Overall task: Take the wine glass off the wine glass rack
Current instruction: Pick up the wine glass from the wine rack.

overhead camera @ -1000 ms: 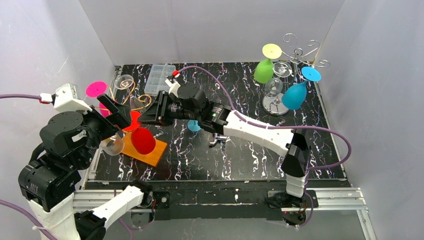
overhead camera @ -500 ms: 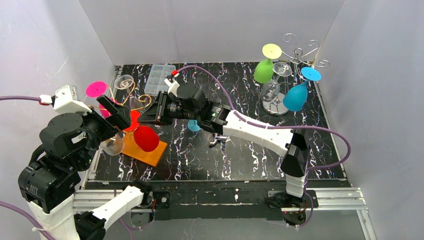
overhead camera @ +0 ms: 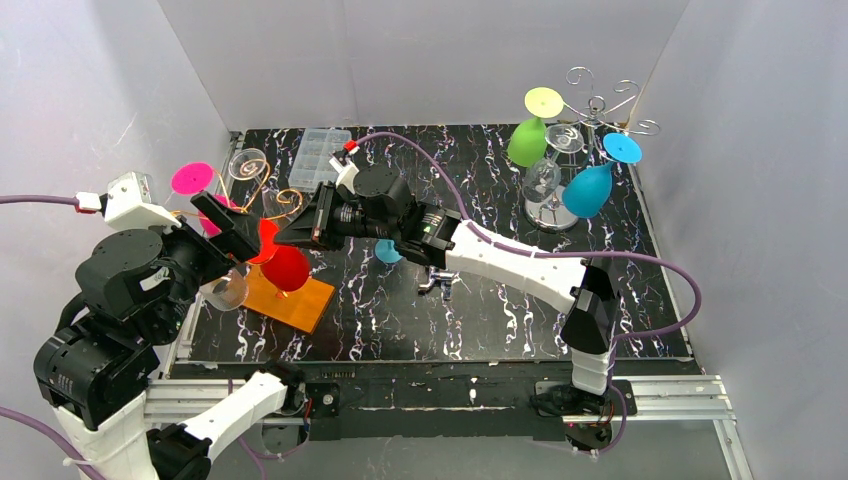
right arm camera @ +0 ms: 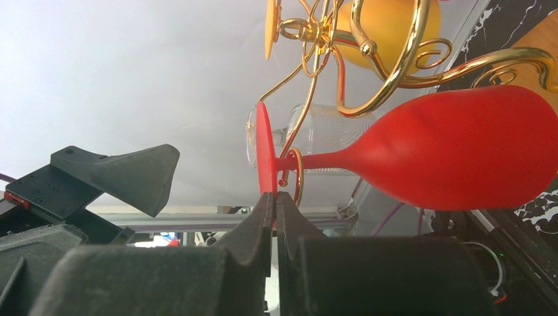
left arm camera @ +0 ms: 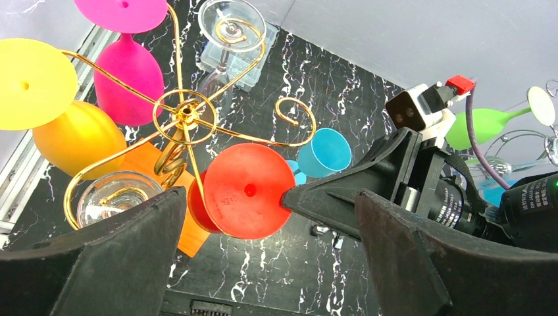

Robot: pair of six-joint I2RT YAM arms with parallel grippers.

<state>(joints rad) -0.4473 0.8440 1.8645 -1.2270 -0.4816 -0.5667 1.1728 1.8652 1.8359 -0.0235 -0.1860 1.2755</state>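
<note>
The red wine glass (right arm camera: 460, 148) hung by its stem in a hook of the gold rack (left arm camera: 187, 115), at the table's left. I saw the right gripper (right arm camera: 274, 199) pinched shut on its foot's rim, and the left gripper (overhead camera: 232, 228) gaping wide beside the rack

Red wine glass (right arm camera: 460, 148) partly off-frame
</note>
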